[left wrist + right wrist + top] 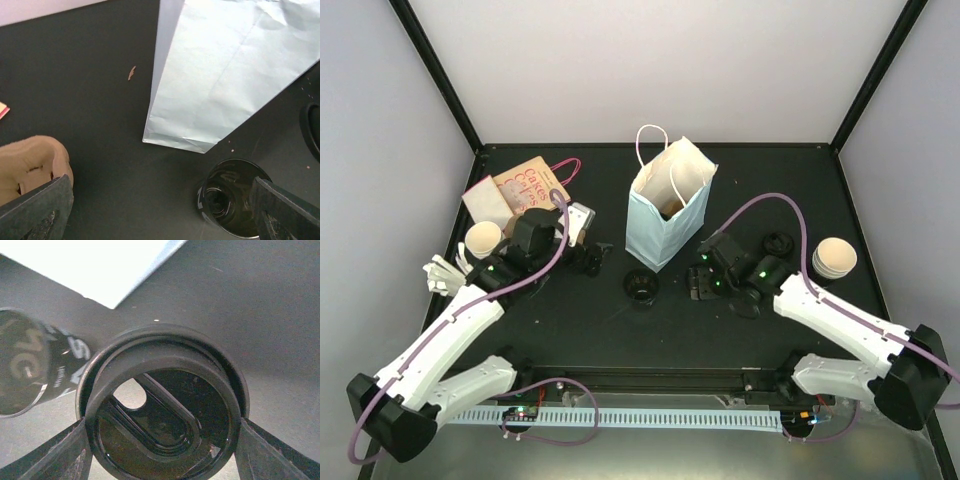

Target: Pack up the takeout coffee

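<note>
A light blue paper bag (665, 215) (230, 75) stands open at the table's middle. Just in front of it stands an open black coffee cup (642, 287) (232, 202) (30, 365). My right gripper (703, 282) (162, 440) sits to the cup's right, shut on a black cup lid (162, 415), which it holds by the rim above the table. My left gripper (590, 260) (162, 215) is open just left of the cup, with nothing between its fingers. The cup lies close to its right finger (285, 210).
A stack of paper cups (835, 258) stands at the right, with another black lid (779, 245) beside it. A tan cup (483, 238) (30, 165) and a printed brown bag (525, 185) sit at the back left. Black frame posts line the table's sides.
</note>
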### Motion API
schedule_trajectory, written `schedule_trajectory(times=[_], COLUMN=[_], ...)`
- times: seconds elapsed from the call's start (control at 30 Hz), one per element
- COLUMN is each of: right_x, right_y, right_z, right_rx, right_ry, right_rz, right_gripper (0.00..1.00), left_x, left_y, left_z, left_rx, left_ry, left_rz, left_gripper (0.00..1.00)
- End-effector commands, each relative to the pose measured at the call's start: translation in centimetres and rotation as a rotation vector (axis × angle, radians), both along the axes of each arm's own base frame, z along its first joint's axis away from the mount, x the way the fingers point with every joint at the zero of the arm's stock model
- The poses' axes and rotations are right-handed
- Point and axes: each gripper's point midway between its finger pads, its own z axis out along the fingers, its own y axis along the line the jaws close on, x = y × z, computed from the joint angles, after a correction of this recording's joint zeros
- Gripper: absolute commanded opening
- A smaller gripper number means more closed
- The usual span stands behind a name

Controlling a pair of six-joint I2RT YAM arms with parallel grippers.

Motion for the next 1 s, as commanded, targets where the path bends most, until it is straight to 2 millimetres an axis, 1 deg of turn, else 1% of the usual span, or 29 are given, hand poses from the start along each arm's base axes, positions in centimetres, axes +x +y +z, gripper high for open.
schedule_trajectory(times=[0.0, 0.17, 0.23, 0.4, 0.53, 0.83, 0.97], right_x=[0.4, -0.4, -0.4, -0.4, -0.5, -0.1, 0.0], right_y=[2.7, 5.5, 6.4, 8.5, 10.1, 12.2, 12.7], right_z=[2.5, 4.0, 4.4, 4.6, 4.7, 4.1, 3.5], right_rx=[0.027, 0.045, 0.061, 0.06, 0.047, 0.043, 0.022], right_ry=[-0.123, -0.206, -0.233, -0.25, -0.276, -0.293, -0.29], right_rz=[0.102, 0.219, 0.247, 0.321, 0.371, 0.436, 0.455], right_gripper=[0.72, 0.73, 0.73, 0.73, 0.74, 0.75, 0.75], left_x=[0.7, 0.4, 0.4, 0.1, -0.1, -0.2, 0.0], left_y=[0.9, 0.1, 0.0, -0.5, -0.9, -2.2, -2.7], left_z=[0.7, -0.8, -1.4, -2.4, -3.1, -4.8, -5.7], left_rx=[-0.048, -0.124, -0.164, -0.294, -0.328, -0.358, -0.383], left_ry=[0.075, 0.164, 0.199, 0.289, 0.334, 0.434, 0.475], left_rz=[0.126, 0.129, 0.136, 0.121, 0.097, 0.05, 0.05], left_gripper=[0.99, 0.99, 0.99, 0.99, 0.99, 0.98, 0.96])
